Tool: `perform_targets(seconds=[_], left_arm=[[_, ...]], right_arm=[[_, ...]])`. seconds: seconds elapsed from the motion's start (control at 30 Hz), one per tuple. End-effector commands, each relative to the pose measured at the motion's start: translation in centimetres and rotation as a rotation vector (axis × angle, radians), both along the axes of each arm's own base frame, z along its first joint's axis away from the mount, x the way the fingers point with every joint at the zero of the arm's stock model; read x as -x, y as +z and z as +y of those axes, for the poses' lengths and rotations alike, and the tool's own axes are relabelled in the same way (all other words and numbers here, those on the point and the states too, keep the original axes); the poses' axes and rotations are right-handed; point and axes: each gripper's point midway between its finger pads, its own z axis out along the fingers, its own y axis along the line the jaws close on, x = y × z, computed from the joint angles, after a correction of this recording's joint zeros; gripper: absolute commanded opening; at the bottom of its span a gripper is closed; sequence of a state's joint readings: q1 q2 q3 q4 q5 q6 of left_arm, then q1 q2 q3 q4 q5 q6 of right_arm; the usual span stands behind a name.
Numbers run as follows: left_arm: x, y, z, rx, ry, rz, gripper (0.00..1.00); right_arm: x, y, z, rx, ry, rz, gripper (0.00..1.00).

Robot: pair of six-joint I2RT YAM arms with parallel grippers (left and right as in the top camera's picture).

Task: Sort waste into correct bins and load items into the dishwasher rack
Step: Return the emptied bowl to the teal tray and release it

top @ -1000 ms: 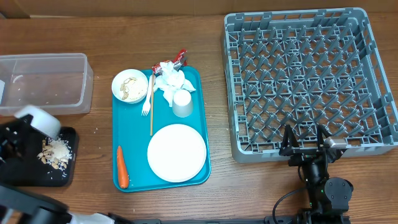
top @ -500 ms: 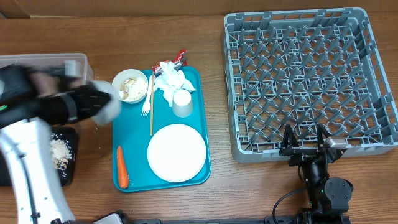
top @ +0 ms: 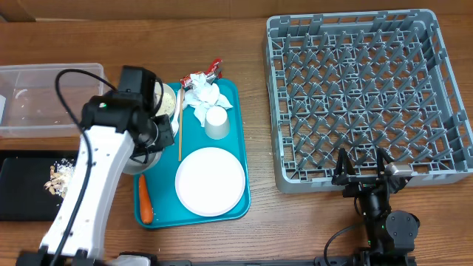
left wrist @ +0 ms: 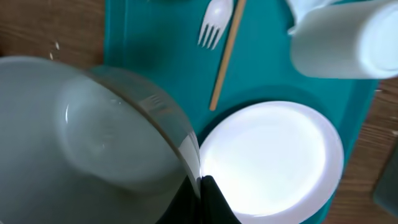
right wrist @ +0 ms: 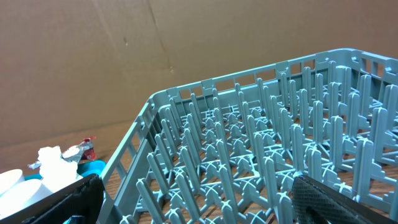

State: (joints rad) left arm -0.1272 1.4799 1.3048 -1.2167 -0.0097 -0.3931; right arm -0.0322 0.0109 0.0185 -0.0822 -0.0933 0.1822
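The grey rack (right wrist: 261, 155) of upright pegs fills the view before a brown cardboard wall (right wrist: 93, 62). At lower left sit a crumpled napkin (right wrist: 53, 160), red wrapper (right wrist: 87, 148) and teal tray (right wrist: 94, 168).

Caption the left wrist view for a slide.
Left tool grips white bowl over teal tray holding plate, fork and cup.

Table and backdrop
A wood-grain table (top: 259, 229) is backed by creased brown cardboard (right wrist: 93, 68), evenly lit.

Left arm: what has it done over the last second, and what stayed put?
The left gripper, shut on the white bowl, swung right from over the black tray to above the teal tray. The food scraps remain on the black tray. The plate, rack and open right gripper stayed put.
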Motion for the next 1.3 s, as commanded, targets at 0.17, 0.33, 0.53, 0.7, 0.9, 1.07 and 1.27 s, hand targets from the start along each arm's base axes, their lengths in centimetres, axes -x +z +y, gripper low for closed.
perform_targets(seconds=[0.17, 0.33, 0.53, 0.7, 0.9, 1.07, 1.27], left_arm=[[-1.1, -4.5, -0.8, 0.027, 0.038, 0.075, 0.04], [-1.1, -5.6, -0.9, 0.020, 0.034, 0.108, 0.04], [-0.5, -7.7, -1.9, 0.010, 0.003, 0.160, 0.04], [-0.6, -8.3, -2.6, 0.006, -0.020, 0.168, 0.04], [-0.9, -8.3, -1.9, -0.050, -0.011, 0.155, 0.06], [-1.0, -8.3, -1.3, -0.081, -0.009, 0.150, 0.11], [-0.9, -8.3, -1.4, -0.080, -0.010, 0.150, 0.22]], right_arm=[[0.0, -0.2, -0.2, 0.008, -0.010, -0.004, 1.00], [0.0, -0.2, -0.2, 0.008, -0.010, -0.004, 1.00], [0.0, -0.2, -0.2, 0.008, -0.010, -0.004, 1.00], [0.0, -0.2, -0.2, 0.008, -0.010, -0.004, 1.00], [0.0, -0.2, -0.2, 0.008, -0.010, -0.004, 1.00], [0.0, -0.2, -0.2, 0.008, -0.010, -0.004, 1.00], [0.0, -0.2, -0.2, 0.008, -0.010, -0.004, 1.00]])
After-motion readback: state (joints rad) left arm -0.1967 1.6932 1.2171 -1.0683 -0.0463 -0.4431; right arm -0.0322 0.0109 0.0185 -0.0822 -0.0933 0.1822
